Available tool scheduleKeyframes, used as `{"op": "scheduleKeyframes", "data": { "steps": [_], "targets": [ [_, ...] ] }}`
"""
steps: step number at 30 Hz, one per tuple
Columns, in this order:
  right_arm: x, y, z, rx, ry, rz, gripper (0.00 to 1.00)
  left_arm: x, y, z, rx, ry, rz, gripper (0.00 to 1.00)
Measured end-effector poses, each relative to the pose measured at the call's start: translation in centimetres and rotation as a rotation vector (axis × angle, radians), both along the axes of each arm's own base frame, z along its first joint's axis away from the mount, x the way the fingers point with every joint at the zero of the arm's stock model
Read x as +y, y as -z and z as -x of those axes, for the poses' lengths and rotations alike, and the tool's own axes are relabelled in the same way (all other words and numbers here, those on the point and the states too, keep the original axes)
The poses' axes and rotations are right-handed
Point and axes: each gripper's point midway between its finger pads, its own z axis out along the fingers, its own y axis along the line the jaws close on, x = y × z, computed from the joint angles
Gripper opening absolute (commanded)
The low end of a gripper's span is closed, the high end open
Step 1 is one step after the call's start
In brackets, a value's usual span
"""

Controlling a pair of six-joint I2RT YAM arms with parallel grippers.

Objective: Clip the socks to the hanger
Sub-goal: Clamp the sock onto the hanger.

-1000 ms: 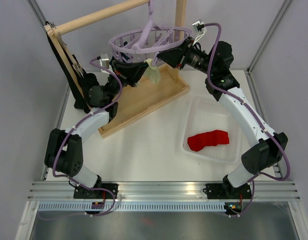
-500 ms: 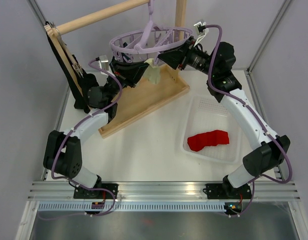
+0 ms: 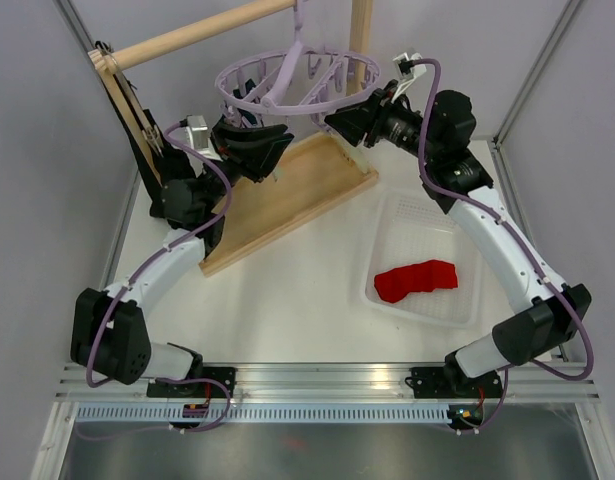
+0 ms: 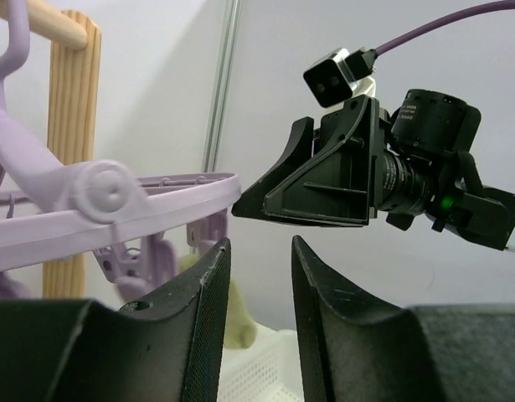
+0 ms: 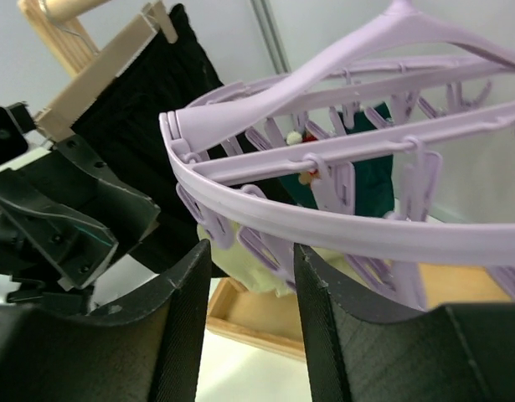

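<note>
The lavender hanger (image 3: 287,72) hangs from the wooden bar. In the right wrist view the hanger (image 5: 341,226) holds a cream sock (image 5: 240,270) in its clips, with a dark teal sock (image 5: 376,177) behind. The cream sock also shows in the left wrist view (image 4: 239,322). A red sock (image 3: 417,279) lies in the white tray (image 3: 432,215). My left gripper (image 3: 283,140) (image 4: 261,251) is open and empty, just left of and below the ring. My right gripper (image 3: 333,119) (image 5: 250,251) is open and empty, facing the cream sock from the right.
The wooden rack's base tray (image 3: 287,195) lies under the hanger, with its post (image 3: 361,30) and crossbar (image 3: 187,35). A long black cloth (image 3: 137,165) is clipped at the rack's left end. Grey walls close the back and sides.
Both grippers have drawn back from the hanger, the left one leftwards and the right one rightwards. The cream sock now barely shows in the top view.
</note>
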Motion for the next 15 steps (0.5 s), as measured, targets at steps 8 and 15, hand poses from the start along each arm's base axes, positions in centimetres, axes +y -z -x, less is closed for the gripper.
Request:
{"op": "scheduleKeyframes", "data": {
  "steps": [8,15],
  "targets": [
    [-3.3,1.2,0.2,0.053,0.182,0.075,0.58,0.5,0.1,1.3,0.060,-0.035,-0.075,0.41],
    [-8.0,1.6,-1.6,0.148,0.467,0.144,0.62,-0.5,0.5,4.8,0.110,-0.044,-0.169,0.41]
  ]
}}
